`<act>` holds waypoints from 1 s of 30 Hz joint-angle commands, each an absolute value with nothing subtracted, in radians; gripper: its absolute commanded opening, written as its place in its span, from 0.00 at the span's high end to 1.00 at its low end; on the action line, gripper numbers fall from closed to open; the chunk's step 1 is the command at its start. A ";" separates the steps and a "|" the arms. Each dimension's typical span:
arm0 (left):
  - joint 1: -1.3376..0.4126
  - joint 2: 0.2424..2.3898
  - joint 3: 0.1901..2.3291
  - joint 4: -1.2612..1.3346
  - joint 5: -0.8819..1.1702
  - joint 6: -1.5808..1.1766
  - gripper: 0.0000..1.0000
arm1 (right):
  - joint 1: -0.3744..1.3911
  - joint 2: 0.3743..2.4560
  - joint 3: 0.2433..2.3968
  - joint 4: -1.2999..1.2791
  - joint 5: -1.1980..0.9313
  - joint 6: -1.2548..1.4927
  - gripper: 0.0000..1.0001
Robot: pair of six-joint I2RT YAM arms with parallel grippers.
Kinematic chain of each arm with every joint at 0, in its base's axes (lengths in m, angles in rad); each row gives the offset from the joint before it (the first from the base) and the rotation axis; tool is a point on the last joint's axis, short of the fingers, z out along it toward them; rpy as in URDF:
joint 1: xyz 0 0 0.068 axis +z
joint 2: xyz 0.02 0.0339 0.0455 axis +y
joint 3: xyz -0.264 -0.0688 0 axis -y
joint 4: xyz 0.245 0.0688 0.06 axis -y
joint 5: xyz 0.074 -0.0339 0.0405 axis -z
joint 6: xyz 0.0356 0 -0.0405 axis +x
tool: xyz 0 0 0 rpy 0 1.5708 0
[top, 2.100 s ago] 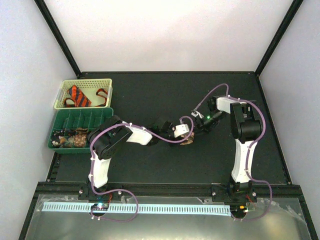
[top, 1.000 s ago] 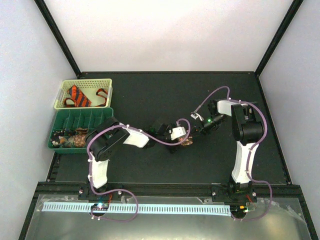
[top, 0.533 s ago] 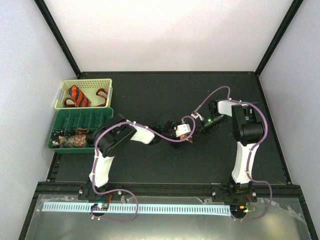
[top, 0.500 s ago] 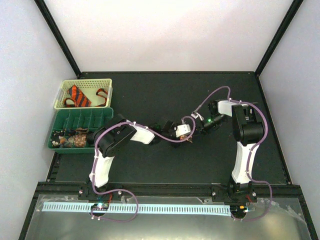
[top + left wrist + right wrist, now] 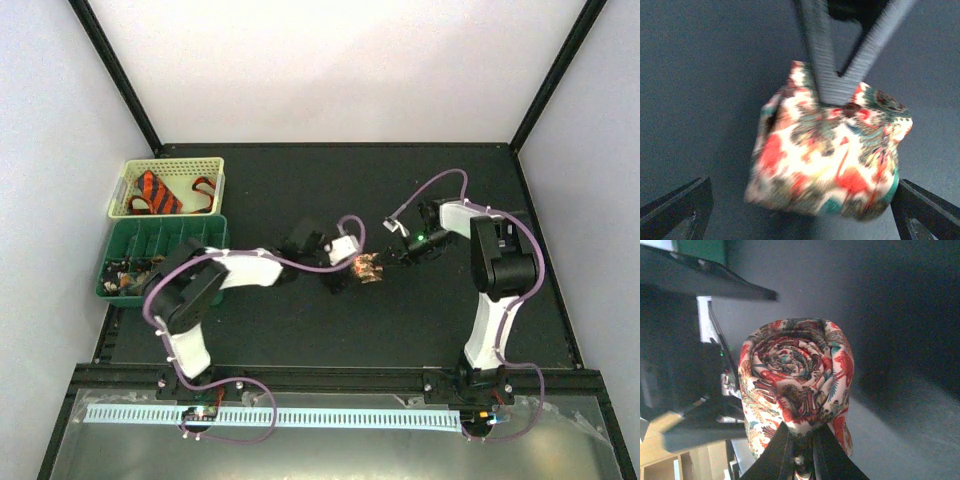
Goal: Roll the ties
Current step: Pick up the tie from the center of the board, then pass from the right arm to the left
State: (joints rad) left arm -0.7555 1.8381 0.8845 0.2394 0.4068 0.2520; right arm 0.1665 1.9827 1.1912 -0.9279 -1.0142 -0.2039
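rolled tie: the speckled rolled tie is a tight coil. It sits between the left fingers and is clamped at one edge by the right fingers. It is over the middle of the desk, well apart from the green tray.
right fingers: the right fingers are pressed together on the coil's outer layers and nip only a narrow bit of the rim. The spiral end faces the right wrist camera.
left fingers: the left fingers are spread wide, one on each side of the coil, and neither touches it.
support: cannot tell whether the coil rests on the desk or hangs from the pinch.
risk, unroll: one small pinch holds all the wraps. If the right fingers let go before the left ones close, the outer layer will likely spring loose. A loose flap hangs just beside the right fingers in the right wrist view.
risk, squash: if the left fingers close off-centre, they would likely crush the coil into an oval or shove it out sideways.
risk, clash: the right fingers sit in the gap between the left fingers, so a skewed close could strike them.
risk, slip: the fabric looks soft and slick, and a tug from either arm could telescope the core out.
remaining: the orange tie lies bunched, not coiled, in the basket, so the job looks part done.
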 commanded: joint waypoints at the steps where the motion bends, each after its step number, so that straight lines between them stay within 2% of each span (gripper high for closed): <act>1: -0.649 1.663 0.878 0.050 0.447 0.125 0.01 | 0.163 1.918 1.203 -0.844 -1.105 -0.144 0.99; 5: -0.528 1.586 0.980 -0.155 0.496 0.028 0.01 | 0.163 1.874 1.230 -0.754 -1.162 -0.037 0.99; 8: -0.445 1.595 1.105 -0.368 0.643 0.008 0.01 | 0.163 1.838 1.241 -0.659 -1.183 0.070 0.99; 14: -0.336 1.591 1.208 -0.465 0.902 -0.089 0.01 | 0.169 1.775 1.237 -0.522 -1.208 0.219 0.99; 19: -0.337 1.600 1.151 -0.317 1.064 -0.241 0.01 | 0.203 1.711 1.184 -0.376 -1.238 0.332 0.99; 25: -0.356 1.668 1.129 -0.094 1.148 -0.438 0.01 | 0.256 1.670 1.172 -0.359 -1.254 0.350 0.99; 30: -0.391 1.723 1.159 -0.056 1.203 -0.474 0.01 | 0.285 1.666 1.166 -0.313 -1.253 0.387 0.99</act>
State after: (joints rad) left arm -0.3611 1.6909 1.1236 -0.1448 1.1072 -0.3878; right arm 0.2691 1.6878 1.1736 -0.3798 -1.2171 0.3424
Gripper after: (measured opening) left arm 0.987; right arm 0.087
